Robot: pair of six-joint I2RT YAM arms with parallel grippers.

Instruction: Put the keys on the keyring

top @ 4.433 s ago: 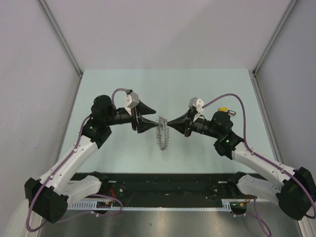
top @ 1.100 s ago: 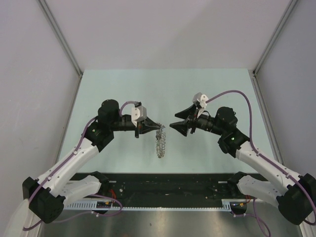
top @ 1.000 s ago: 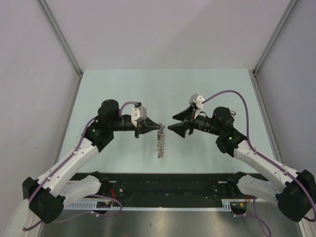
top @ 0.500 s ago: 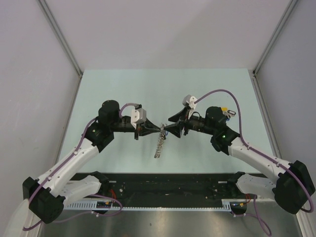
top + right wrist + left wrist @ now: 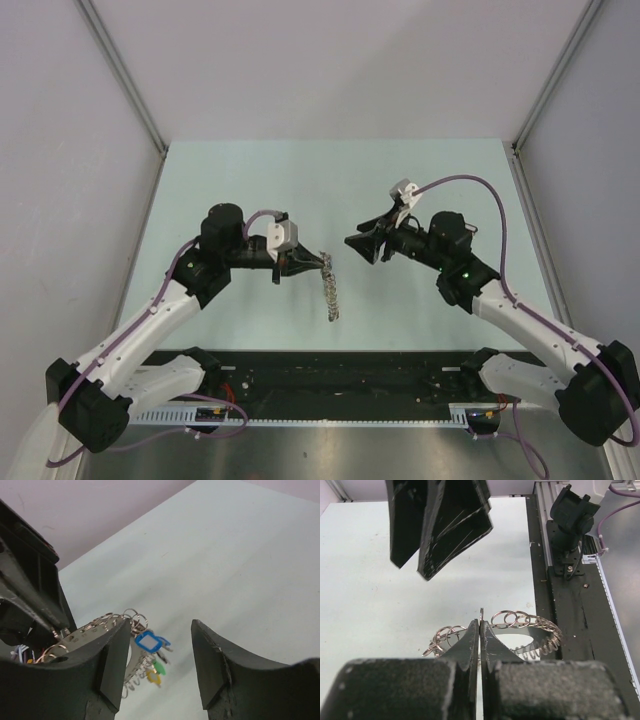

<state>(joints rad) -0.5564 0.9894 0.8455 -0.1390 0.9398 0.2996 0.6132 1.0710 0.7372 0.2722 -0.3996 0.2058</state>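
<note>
My left gripper (image 5: 318, 262) is shut on the upper edge of the keyring (image 5: 328, 286), a silver band fringed with small wire loops that hangs tilted above the table. The left wrist view shows the pinch (image 5: 480, 622), with the keyring (image 5: 540, 630) spreading out beyond my fingertips. My right gripper (image 5: 352, 242) stands open a short way right of the ring and does not touch it. Past its open jaws (image 5: 160, 625), keys with a blue tag (image 5: 148, 642), a green tag (image 5: 159, 667) and a yellow tag (image 5: 152, 676) hang at the keyring (image 5: 92, 630).
The pale green table (image 5: 330, 180) is boxed in by grey walls on three sides. A black rail (image 5: 330, 370) with the arm bases runs along its near edge. The right gripper (image 5: 440, 530) hangs close in front of the left wrist camera.
Half a second ago the right gripper's tips were at the ring by the left fingers. It has since pulled back to the right, and the ring's lower end has swung right.
</note>
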